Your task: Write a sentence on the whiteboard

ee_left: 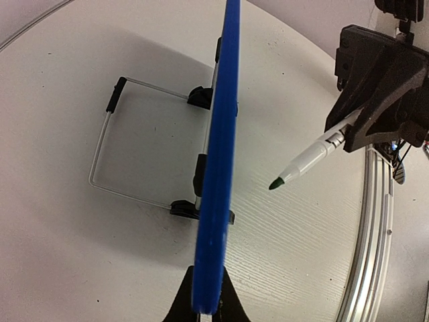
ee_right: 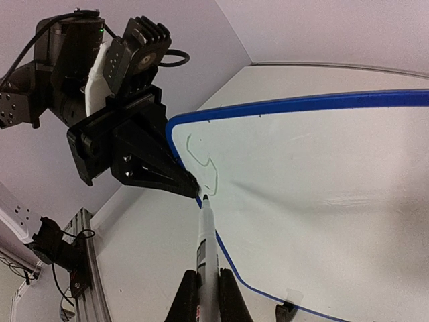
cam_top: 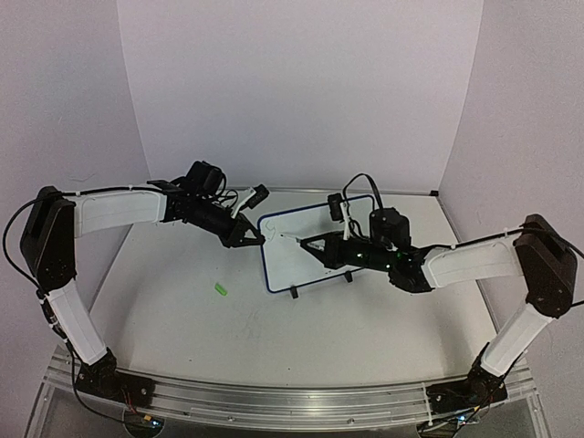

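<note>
Few strokes of the sentence (ee_right: pixel 199 159) mark the whiteboard (ee_right: pixel 322 168); left end effector (ee_right: pixel 184 182) clamps its edge; right end effector (ee_right: pixel 208 292) grips the marker (ee_right: pixel 206 235); most writing remains.

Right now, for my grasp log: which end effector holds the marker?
The right end effector: the green-tipped marker sticks out of its grip, while the left end effector clamps the whiteboard's blue edge.

Both arms stretched inward, elbows out; left gripper (cam_top: pixel 258 240) and right gripper (cam_top: pixel 307 243) closed, tips facing, close together
</note>
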Available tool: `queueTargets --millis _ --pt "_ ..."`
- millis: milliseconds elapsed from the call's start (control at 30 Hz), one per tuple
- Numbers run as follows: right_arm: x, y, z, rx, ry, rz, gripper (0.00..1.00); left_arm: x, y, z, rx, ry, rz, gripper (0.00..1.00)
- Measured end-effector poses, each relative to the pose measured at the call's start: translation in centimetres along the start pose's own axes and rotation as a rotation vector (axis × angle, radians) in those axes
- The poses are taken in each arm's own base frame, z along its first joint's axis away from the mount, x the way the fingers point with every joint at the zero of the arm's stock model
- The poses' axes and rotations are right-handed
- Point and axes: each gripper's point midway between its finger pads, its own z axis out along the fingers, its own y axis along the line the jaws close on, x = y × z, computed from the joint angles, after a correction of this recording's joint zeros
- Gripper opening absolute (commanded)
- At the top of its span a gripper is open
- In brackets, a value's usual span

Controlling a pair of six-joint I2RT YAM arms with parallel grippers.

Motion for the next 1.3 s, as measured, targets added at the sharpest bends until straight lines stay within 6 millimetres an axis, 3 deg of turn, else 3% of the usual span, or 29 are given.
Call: queueTargets --millis 233,567,1300 --pt "0.4 -0.7 -0.4 -0.019 0.048 -0.006 0.00 0.0 0.0 0.0 -0.001 0.001 0.001 0.00" --pt "-1.4 -0.1 0.4 -0.038 0.031 -0.042 0.00 0.0 -0.1 0.1 -0.003 0.002 0.004 0.00" --pt "-1.6 -1.2 1.4 0.004 0.025 -0.051 0.00 0.0 -0.1 0.2 -0.004 0.004 0.007 0.00"
